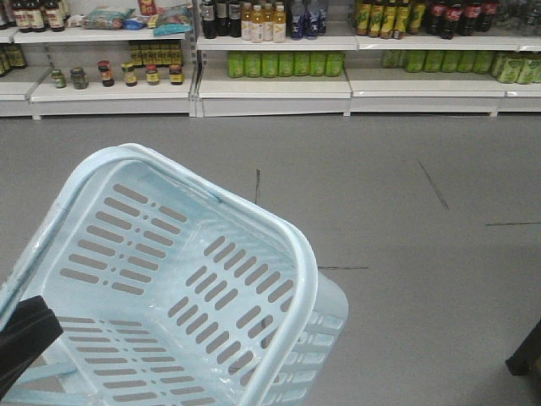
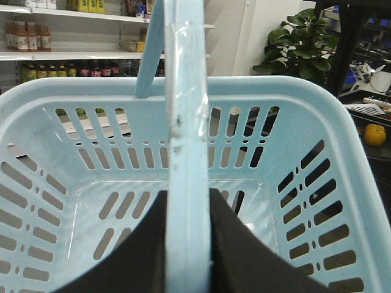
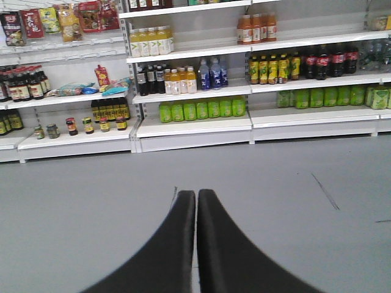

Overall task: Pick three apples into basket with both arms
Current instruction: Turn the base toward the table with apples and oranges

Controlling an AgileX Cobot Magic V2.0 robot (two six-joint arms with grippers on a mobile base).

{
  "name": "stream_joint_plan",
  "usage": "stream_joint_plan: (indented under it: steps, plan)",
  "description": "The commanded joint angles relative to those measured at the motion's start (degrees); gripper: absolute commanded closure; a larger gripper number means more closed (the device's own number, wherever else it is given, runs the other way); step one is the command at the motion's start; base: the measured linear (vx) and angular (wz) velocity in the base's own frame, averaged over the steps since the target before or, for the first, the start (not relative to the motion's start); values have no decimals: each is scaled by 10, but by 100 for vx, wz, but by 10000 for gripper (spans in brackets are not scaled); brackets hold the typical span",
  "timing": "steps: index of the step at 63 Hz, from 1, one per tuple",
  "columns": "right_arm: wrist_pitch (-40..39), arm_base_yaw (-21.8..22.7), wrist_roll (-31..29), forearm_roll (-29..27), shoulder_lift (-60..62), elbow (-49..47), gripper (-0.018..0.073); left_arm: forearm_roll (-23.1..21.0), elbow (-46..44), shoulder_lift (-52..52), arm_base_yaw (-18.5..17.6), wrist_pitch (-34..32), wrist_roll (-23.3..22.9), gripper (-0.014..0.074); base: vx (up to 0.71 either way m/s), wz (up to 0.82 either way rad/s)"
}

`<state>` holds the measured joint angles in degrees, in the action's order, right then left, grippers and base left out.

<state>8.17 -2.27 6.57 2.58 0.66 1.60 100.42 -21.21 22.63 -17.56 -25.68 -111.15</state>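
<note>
Basket [image 1: 309,269] of pale blue slotted plastic hangs tilted over the grey floor [image 1: 423,279] at the near left, with nothing inside it. The left end effector [image 2: 185,204] is clamped on the hinged handle [image 2: 186,152] of the basket, one dark finger on each side of the bar. The right end effector [image 3: 196,194] has its fingers pressed together around nothing and points toward the far shelves [image 3: 195,125] of bottles.

No apples show in any view. The only fruit visible is an orange [image 2: 375,134] on a dark surface at the far right of the left wrist view.

The basket looks light and fairly stiff. Because the handle is hinged, the basket will likely swing and tip as fruit lands in it, so the handle's middle is the sensible hold. Apples are probably firm, smooth and easy to bruise, so each is best gripped across its widest part and lowered in, not dropped.
</note>
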Motion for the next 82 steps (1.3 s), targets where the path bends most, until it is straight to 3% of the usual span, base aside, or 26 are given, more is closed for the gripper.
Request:
stream_joint_plan:
  steps: [1, 82]
  plan:
    - [-45, 3, -6, 4, 7, 8, 564, 29, -19, 3, -1, 21, -7, 603, 25, -31]
    - [-45, 3, -6, 4, 7, 8, 564, 29, -19, 3, -1, 21, -7, 603, 18, -59]
